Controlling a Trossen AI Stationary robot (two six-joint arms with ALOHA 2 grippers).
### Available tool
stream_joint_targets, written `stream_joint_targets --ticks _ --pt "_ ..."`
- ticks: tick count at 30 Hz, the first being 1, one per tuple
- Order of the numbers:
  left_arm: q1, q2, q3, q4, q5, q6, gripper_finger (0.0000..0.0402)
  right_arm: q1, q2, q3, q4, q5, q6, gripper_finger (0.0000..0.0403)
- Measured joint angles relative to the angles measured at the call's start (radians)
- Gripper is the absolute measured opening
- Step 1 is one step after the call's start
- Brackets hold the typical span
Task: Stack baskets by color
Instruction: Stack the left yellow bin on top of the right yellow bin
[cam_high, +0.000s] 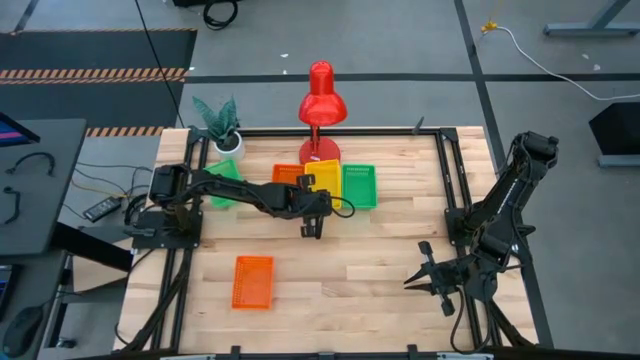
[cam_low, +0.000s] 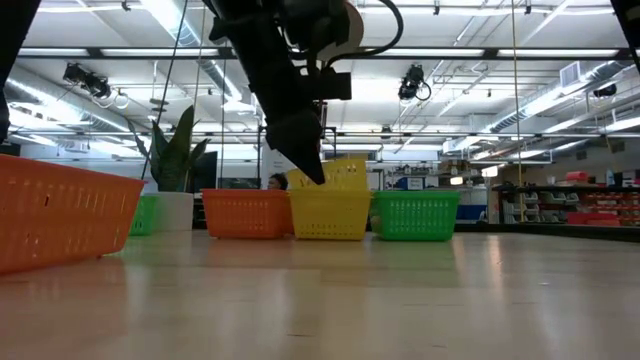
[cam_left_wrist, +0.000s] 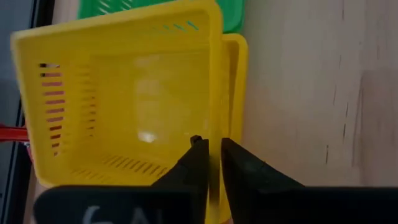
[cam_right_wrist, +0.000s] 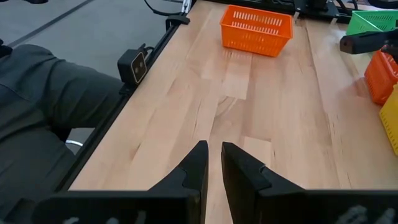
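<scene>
Near the middle of the high view, the left gripper (cam_left_wrist: 212, 152) sits at the rim of a yellow basket (cam_left_wrist: 124, 93).
Its jaws are narrow, straddling the basket's near wall; that tilted basket rests in another yellow basket (cam_left_wrist: 237, 74), between an orange basket (cam_high: 287, 177) and a green basket (cam_high: 360, 186). A lone orange basket (cam_high: 253, 282) lies lower left, another green basket (cam_high: 226, 172) by the potted plant (cam_high: 219, 122). At lower right, the right gripper (cam_right_wrist: 213, 155) waits above bare table (cam_right_wrist: 273, 124), jaws narrow, holding nothing.
</scene>
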Motion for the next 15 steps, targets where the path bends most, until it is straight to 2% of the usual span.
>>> stream_joint_targets --ticks 7,15 --pt "0.013 -0.001 0.002 -0.002 0.0 0.0 0.009 0.0 0.0 0.0 0.0 0.0 -0.001 0.005" --pt "0.012 -0.003 0.165 -0.092 0.01 -0.037 0.0128 0.0 0.0 0.0 -0.001 0.0 -0.003 0.005"
